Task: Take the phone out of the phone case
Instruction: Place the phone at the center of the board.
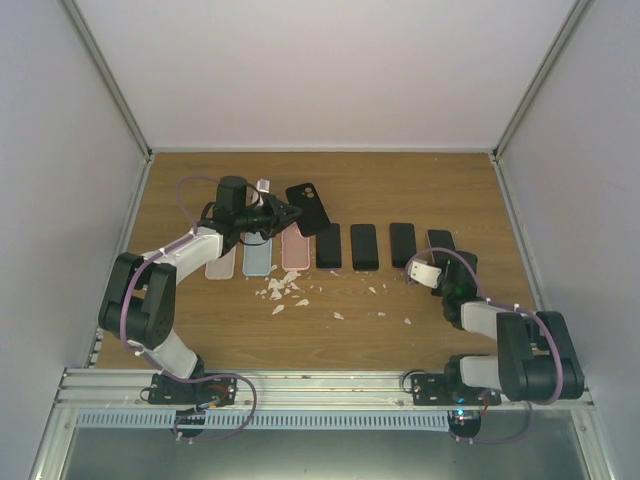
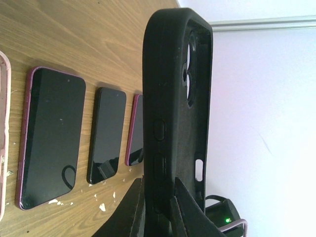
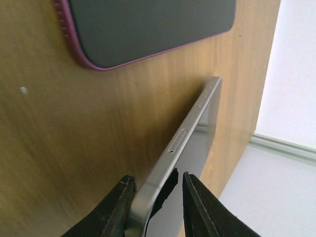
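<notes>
Black case (image 1: 308,208) empty, clamped by left gripper (image 1: 288,214), upper centre | silver phone (image 3: 190,126) between right gripper (image 3: 155,190) fingers, grip unclear | extraction seemingly done; setting-down remains

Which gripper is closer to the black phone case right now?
Left. The left gripper clamps the black case; the right gripper sits far off, straddling a silver-edged phone.
</notes>
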